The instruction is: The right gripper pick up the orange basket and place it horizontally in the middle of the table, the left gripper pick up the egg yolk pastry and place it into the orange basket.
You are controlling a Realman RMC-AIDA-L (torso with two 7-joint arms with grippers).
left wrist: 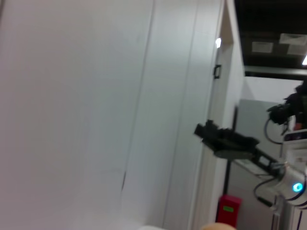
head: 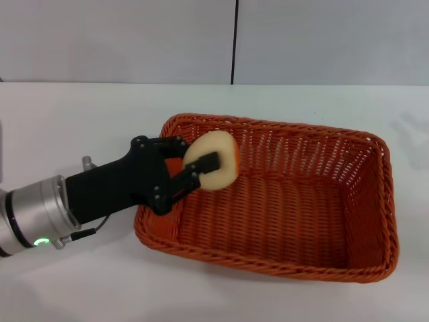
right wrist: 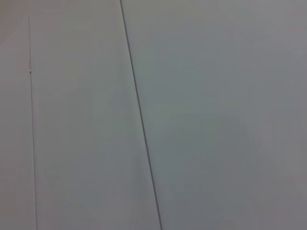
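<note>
On the left of the table (head: 80, 288), the left gripper (head: 194, 171) reaches in, its prongs clamped on the egg yolk pastry (head: 216, 159). The pastry hangs just inside the left end of the orange basket (head: 322, 201), which lies lengthwise mid-table.

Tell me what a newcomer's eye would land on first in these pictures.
First, the orange basket, lying lengthwise on the white table and filling the middle and right of the head view. Next, the left pincer, reaching over the basket's left end and shut on the egg yolk pastry, held above the basket's floor.
</note>
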